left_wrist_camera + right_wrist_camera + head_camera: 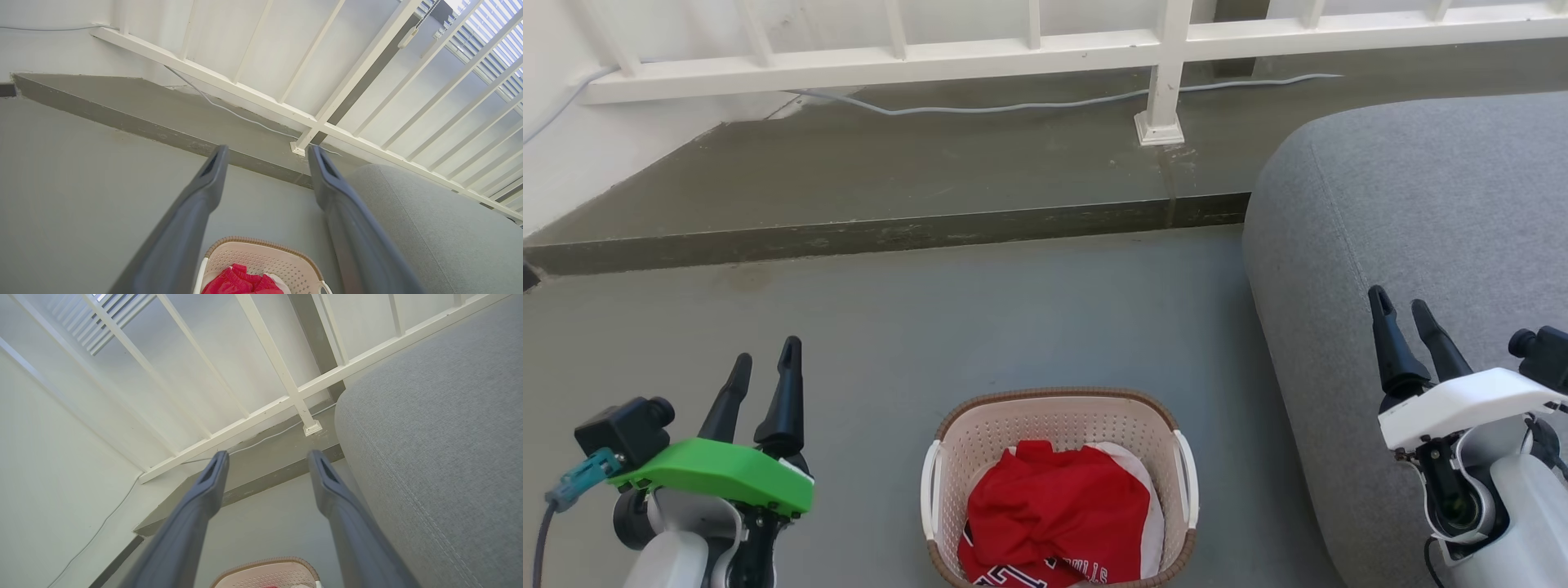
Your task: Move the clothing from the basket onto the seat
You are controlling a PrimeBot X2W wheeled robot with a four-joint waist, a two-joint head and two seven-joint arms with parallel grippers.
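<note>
Red clothing [1058,523] bunched inside cream basket [1054,420], bottom centre of frame, on grey floor [1013,318]; grey seat [1421,204] just right of basket, along right side; left hand [767,351] lower left, fingers parted, empty; right hand [1397,300] lower right over seat edge, fingers parted, empty; white railing [1013,57] along top

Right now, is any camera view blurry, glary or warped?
Head view: even daylight, sharp, lettering on the clothing partly legible. Left wrist view: blinds blown out top right, railing runs tilted. Right wrist view: right pincer looks soft up close, seat weave crisp.
</note>
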